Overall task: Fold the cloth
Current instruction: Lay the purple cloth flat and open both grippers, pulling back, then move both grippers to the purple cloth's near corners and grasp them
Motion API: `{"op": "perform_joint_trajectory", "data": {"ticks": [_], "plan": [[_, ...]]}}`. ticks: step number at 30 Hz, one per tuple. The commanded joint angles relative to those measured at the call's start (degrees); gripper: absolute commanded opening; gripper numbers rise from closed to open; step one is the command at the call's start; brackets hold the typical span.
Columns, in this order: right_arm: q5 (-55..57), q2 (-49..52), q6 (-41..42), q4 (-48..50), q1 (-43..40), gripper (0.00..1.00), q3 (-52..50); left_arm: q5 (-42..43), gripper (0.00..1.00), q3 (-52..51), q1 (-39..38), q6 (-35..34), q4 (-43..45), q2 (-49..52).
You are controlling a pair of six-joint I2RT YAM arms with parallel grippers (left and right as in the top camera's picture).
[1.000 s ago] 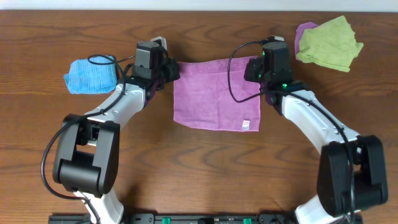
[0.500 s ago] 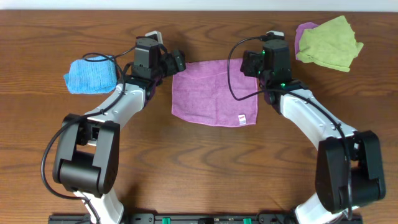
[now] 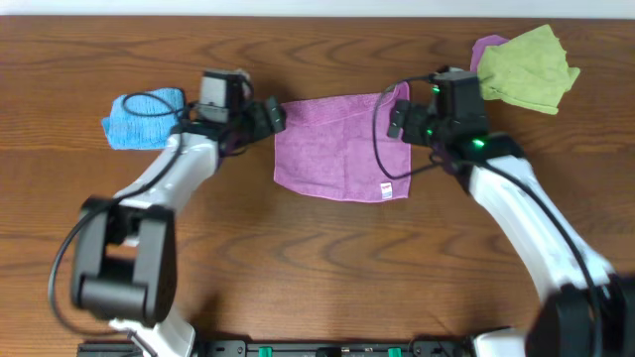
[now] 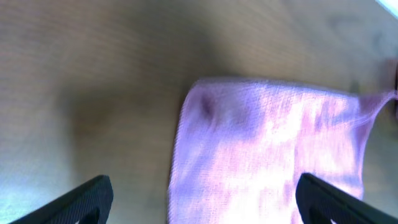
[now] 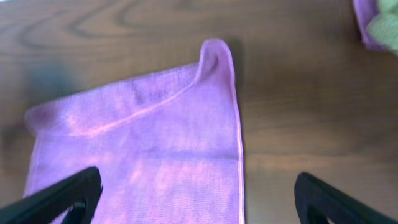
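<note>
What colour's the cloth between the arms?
Purple flat cloth; clearest in the right wrist view.

We see the purple cloth (image 5: pixel 155 143) lying flat on the wooden table (image 5: pixel 311 93). Its far right corner is drawn up into a small rounded peak, and a raised crease runs from there toward its left edge. The right gripper (image 5: pixel 199 202) hangs over the cloth's near part, with both dark fingers (image 5: pixel 59 194) spread wide and gripping nothing. Well beyond the peaked corner we glimpse a green cloth (image 5: pixel 387 25) on another purple piece (image 5: pixel 364 18).
</note>
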Motion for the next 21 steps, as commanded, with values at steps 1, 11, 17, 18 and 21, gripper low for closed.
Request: {"op": "perform_joint_trajectory", "data": {"ticks": [1,11,17,18,21], "plan": [[-5.4,-5.7,3.2,-6.5,-2.0,0.99,0.8,7.2,0.95,0.2,2.7,-0.4,-6.6,-7.2],[-21.1,-12.0,3.8,-19.1,-14.3,0.99,-7.7,11.8,0.95,-2.4,3.5,1.3,-32.2,-15.9],[-31.0,-11.9,4.4,-7.5,-15.9,0.99,-17.4,15.7,0.95,-9.7,3.3,-1.7,-23.3,-15.8],[-32.2,-11.9,4.5,-5.3,-15.9,0.99,-19.4,16.7,0.95,-11.9,3.3,-2.0,-20.5,-15.8],[-33.3,-11.8,5.4,-1.0,-15.9,0.99,-23.1,18.7,0.95,-16.6,3.3,-2.6,-13.1,-15.8]]}}
